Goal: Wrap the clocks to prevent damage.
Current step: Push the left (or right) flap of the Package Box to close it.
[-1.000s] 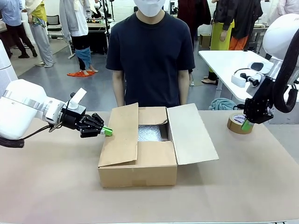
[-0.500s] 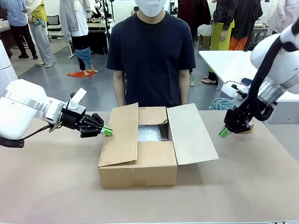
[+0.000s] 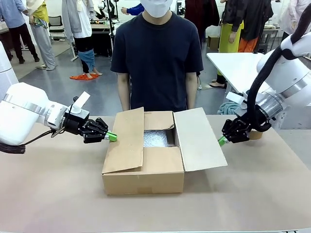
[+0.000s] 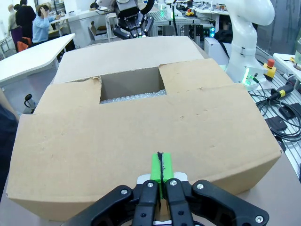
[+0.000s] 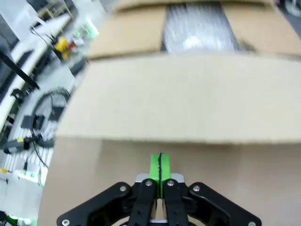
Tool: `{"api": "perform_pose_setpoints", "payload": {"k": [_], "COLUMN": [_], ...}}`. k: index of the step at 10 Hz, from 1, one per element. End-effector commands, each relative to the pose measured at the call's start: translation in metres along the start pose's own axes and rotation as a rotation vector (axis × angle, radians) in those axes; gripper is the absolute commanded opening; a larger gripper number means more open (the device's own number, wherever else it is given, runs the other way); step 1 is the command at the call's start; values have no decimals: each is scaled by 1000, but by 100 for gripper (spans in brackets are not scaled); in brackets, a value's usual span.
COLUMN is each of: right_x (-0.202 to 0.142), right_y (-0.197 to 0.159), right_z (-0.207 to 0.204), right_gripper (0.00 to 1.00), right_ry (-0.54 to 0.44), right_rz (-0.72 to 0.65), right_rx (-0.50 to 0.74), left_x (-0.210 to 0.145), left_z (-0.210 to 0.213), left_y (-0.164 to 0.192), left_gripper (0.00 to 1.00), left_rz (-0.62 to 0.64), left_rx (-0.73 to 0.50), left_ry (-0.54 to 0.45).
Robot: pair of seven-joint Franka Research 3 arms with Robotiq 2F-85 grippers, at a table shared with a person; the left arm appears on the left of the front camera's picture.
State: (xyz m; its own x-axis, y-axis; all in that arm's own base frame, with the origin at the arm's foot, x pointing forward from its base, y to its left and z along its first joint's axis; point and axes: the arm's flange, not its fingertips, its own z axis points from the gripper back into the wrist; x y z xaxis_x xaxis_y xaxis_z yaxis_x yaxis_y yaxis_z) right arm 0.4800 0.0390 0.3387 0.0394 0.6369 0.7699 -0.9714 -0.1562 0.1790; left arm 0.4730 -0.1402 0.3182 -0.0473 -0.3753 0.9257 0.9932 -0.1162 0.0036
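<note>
No legible text or labels anywhere.

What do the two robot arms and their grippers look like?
Both arms are white, with rounded glossy shells. The left arm has a silver ring near the wrist and a thin dark cable under it. A thick black cable runs along the right arm. The left gripper and right gripper are black, with linked fingers, visible screws and bright green pads.
</note>
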Motion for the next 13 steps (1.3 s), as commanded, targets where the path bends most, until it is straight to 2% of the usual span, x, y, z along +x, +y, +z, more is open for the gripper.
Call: {"api": "perform_pose_setpoints", "payload": {"k": [1,4,8,11,13], "right_x": [-5,4,32,56,58], "right_y": [-4,4,-3,-17,-26], "right_z": [3,-6,-29,-63,-93], "right_gripper": [1,1,1,1,1], "right_ry": [-199,-288,-337,-318,-302], "right_rz": [39,57,45,54,32], "right_rx": [37,51,-33,-35,-14], "left_x": [-1,-1,-1,-1,-1], "left_z": [-4,-4,-4,-4,-4], "left_y": [0,0,0,0,0], "left_gripper": [0,0,0,0,0], "left_rz": [1,1,1,1,1], "left_rx": [-5,-5,-5,-5,-5], "left_ry": [1,1,1,1,1]}}
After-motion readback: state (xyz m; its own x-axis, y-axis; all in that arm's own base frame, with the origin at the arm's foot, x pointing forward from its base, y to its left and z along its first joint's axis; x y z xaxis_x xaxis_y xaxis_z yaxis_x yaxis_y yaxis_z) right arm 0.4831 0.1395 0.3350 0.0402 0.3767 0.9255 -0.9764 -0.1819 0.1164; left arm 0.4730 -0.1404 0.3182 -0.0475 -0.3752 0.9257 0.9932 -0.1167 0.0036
